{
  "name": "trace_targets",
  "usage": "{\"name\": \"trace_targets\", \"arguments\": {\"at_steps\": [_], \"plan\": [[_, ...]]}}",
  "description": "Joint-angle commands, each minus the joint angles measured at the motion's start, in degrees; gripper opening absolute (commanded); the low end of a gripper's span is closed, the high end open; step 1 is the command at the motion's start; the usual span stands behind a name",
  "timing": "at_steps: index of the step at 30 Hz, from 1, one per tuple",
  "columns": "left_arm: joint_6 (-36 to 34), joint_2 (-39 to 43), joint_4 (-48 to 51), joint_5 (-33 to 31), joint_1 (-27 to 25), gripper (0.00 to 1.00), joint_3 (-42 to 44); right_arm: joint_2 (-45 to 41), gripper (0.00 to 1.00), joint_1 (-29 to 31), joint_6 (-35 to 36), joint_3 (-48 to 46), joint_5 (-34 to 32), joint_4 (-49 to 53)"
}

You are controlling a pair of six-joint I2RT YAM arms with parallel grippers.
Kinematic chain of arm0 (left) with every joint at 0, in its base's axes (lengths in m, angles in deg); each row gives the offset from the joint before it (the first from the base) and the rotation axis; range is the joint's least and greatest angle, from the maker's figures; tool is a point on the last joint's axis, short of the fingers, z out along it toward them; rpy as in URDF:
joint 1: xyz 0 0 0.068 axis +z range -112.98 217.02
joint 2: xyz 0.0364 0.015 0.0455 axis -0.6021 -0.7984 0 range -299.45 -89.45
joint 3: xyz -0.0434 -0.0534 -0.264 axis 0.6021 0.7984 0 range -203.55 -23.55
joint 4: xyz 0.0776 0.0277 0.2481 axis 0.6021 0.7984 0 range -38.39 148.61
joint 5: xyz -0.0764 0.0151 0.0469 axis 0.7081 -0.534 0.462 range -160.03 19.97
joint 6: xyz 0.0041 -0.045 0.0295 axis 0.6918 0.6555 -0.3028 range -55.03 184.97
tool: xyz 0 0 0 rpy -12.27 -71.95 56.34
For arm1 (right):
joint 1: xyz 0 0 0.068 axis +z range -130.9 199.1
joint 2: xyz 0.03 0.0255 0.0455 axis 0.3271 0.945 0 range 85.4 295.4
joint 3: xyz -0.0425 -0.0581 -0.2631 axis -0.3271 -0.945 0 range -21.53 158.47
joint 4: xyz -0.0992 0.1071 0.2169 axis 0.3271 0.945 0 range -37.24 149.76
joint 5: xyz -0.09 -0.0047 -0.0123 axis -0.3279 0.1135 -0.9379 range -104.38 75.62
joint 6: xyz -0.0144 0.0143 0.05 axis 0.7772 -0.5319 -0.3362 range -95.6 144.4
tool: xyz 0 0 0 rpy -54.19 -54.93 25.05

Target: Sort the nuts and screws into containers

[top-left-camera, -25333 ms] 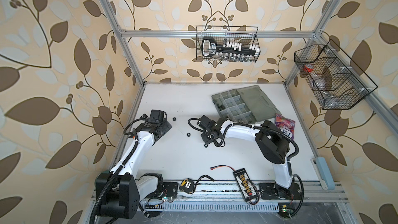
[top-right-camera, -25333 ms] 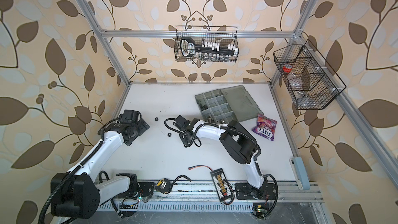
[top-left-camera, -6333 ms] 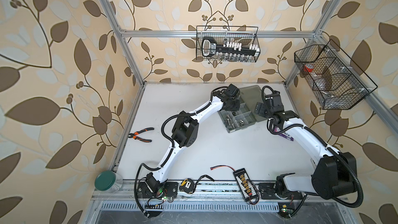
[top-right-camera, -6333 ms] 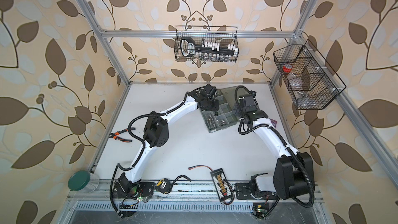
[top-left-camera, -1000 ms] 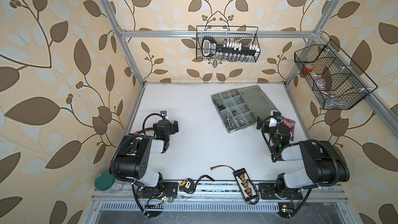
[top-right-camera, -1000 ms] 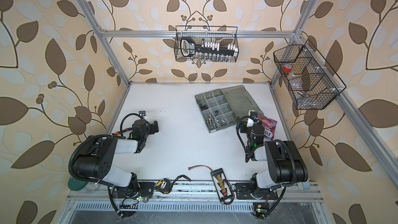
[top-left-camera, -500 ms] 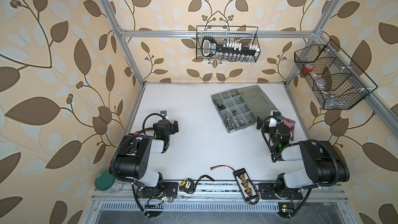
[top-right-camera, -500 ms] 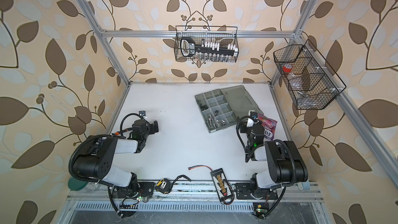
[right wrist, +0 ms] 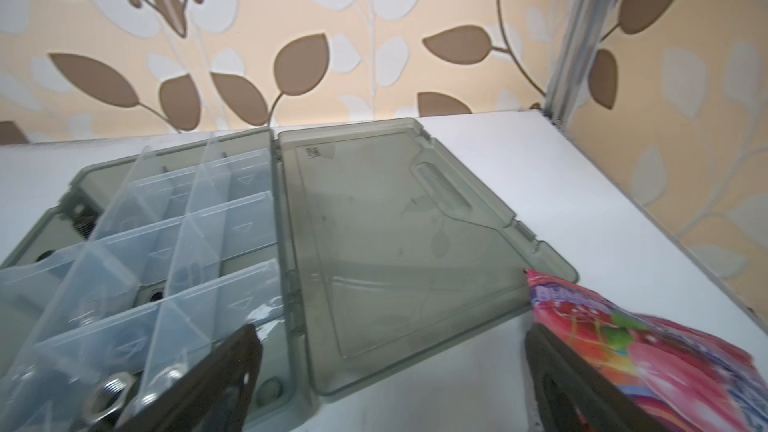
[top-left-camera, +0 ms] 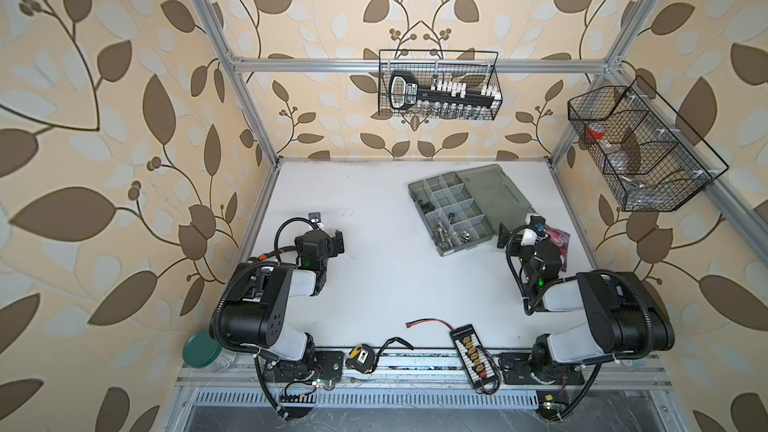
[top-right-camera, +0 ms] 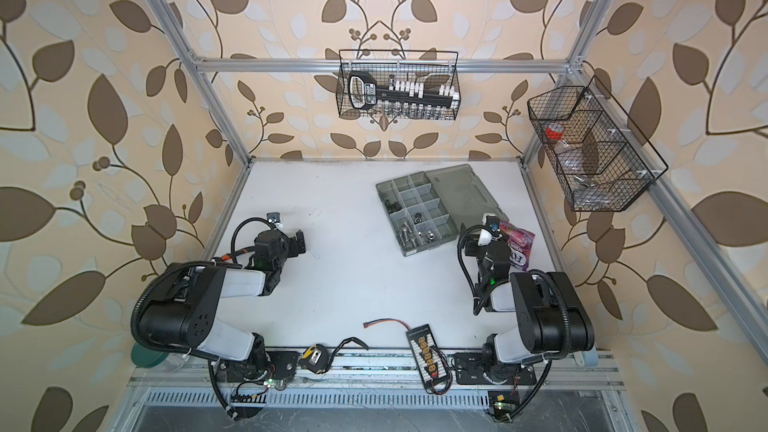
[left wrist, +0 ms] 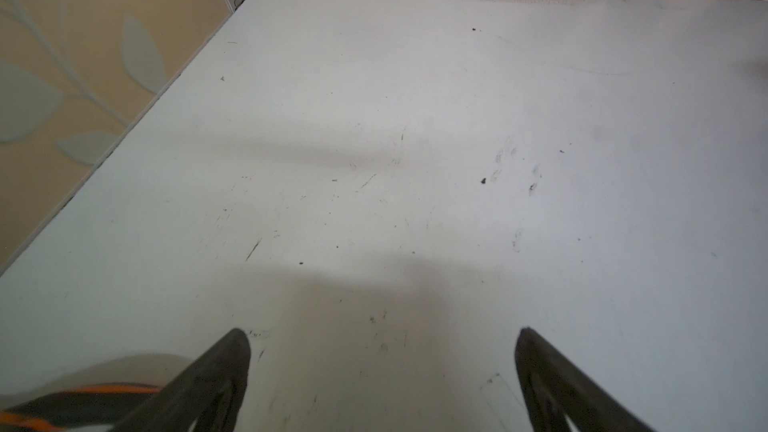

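The grey organizer case [top-left-camera: 485, 229] lies open at the back right, its lid [top-left-camera: 494, 193] flat on the table. Its containers [top-left-camera: 453, 201] hold silver screws [top-left-camera: 441, 231], nuts [top-left-camera: 450, 214] and small black pieces [top-left-camera: 424, 204]. In the right wrist view a silver nut [right wrist: 109, 392] lies in the nearest compartment. My right gripper [right wrist: 390, 330] is open, low over the table beside the case's near corner and empty. My left gripper [left wrist: 382, 338] is open over bare table at the left [top-left-camera: 336, 241], far from the case.
A pink candy packet [top-left-camera: 559, 238] lies by my right gripper. Along the front edge are a tape measure [top-left-camera: 360, 354], a charger board [top-left-camera: 471, 344] with a red-black wire, and a green-lidded jar [top-left-camera: 202, 349]. Wire baskets [top-left-camera: 438, 85] hang on the back and right walls.
Almost nothing has moved over the last second. Several seconds earlier both arms reached over the case; now they are folded back near the front, left and right.
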Motion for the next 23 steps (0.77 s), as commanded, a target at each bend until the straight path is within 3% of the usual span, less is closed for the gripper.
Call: {"name": "trace_targets", "arguments": {"at_steps": [1, 3, 6, 23], "plan": [[1.27, 0.25, -1.23, -3.69, 0.69, 0.99, -1.34, -0.23, 1.0, -0.11, -1.86, 0.07, -4.51, -0.94], [1.33, 0.93, -1.52, -3.11, 0.58, 0.99, -0.75, -0.18, 1.0, -0.09, -1.23, 0.14, -3.21, -0.88], [1.25, 0.82, -1.45, -3.03, 0.54, 0.99, -0.95, 0.24, 1.0, -0.09, 2.07, 2.07, 4.9, 2.34], [1.17, 0.57, -1.42, -3.07, 0.6, 0.99, -1.06, 0.36, 1.0, -0.12, 1.66, 2.14, 4.01, 2.37]]}}
